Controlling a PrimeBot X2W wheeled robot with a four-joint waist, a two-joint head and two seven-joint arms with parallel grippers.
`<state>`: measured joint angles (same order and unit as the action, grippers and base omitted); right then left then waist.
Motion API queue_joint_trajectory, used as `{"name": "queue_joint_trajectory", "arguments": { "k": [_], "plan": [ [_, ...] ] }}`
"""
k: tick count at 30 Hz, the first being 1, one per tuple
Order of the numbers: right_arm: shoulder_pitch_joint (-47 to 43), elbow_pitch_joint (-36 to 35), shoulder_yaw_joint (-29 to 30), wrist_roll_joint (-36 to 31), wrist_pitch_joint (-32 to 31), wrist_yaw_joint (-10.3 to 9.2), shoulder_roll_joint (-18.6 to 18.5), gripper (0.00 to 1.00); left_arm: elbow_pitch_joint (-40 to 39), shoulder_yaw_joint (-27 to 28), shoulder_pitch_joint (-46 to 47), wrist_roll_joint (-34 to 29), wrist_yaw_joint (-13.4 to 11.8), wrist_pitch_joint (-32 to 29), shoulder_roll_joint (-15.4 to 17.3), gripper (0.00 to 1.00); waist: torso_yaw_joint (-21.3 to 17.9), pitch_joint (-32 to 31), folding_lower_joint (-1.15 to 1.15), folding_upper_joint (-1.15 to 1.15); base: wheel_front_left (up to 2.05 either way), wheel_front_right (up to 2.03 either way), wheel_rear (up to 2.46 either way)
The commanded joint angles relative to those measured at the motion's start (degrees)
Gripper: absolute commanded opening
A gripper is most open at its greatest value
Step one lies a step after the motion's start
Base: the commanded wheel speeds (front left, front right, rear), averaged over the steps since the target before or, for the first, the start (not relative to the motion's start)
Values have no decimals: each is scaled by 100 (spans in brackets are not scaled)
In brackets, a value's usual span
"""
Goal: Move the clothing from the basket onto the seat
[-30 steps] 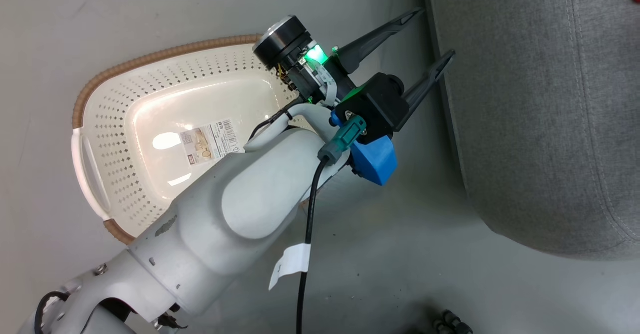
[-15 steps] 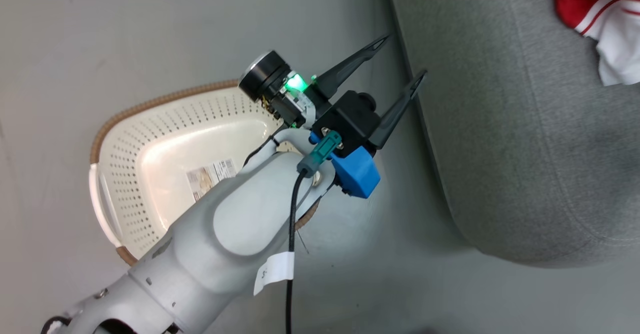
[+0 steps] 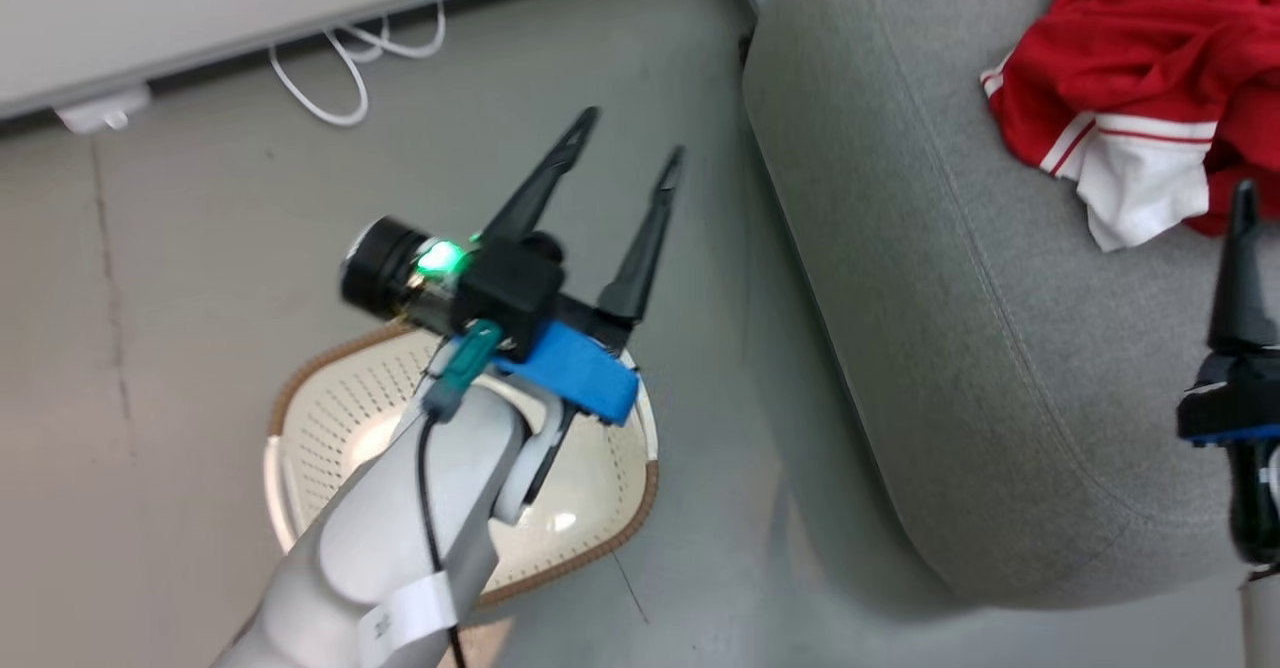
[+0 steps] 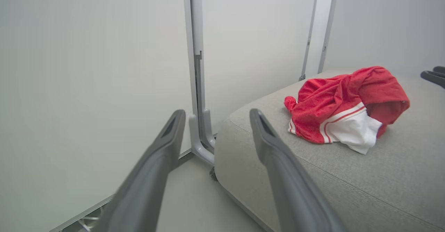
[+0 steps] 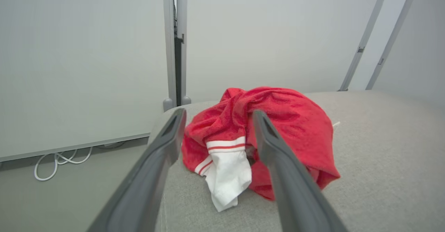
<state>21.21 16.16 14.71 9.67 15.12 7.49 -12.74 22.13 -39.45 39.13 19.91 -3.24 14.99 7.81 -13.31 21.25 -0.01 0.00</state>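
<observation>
On seat [image 3: 950,348]: clothing [image 3: 1130,78]. Spread wide, empty: left gripper [image 3: 634,133], right gripper [image 5: 218,113]. To be withdrawn from seat without snagging fabric.

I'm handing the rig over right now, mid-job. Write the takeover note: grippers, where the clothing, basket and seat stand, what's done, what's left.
Left gripper: open, empty, held up over the floor by the basket.
Right gripper: open, empty, fingers aimed at the clothing.
Clothing: crumpled heap lying on the seat, neither gripper closed on it.
Basket: on the floor beside the seat; the part of its inside that shows is bare, and the left arm hides the rest.
Done: clothing is on the seat.
Left: probably only parking the arms.
</observation>
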Motion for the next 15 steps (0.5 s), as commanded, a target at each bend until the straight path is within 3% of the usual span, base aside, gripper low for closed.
{"name": "queue_joint_trajectory", "arguments": {
  "k": [1,6,15],
  "plan": [
    [-153,-162,-112,-32,5,1,60,100,-129,196,-220,-70,-54,28,56,100,188,-395,1,0,0,0,0],
    [-336,-584,-495,-124,5,1,191,100,-568,975,-858,-271,-179,27,99,100,415,-806,1,0,0,0,0],
    [-554,-831,-1002,-209,5,1,405,100,-848,2099,-1768,-587,-5,27,21,100,875,-1355,1,0,0,0,0]
  ]
}}
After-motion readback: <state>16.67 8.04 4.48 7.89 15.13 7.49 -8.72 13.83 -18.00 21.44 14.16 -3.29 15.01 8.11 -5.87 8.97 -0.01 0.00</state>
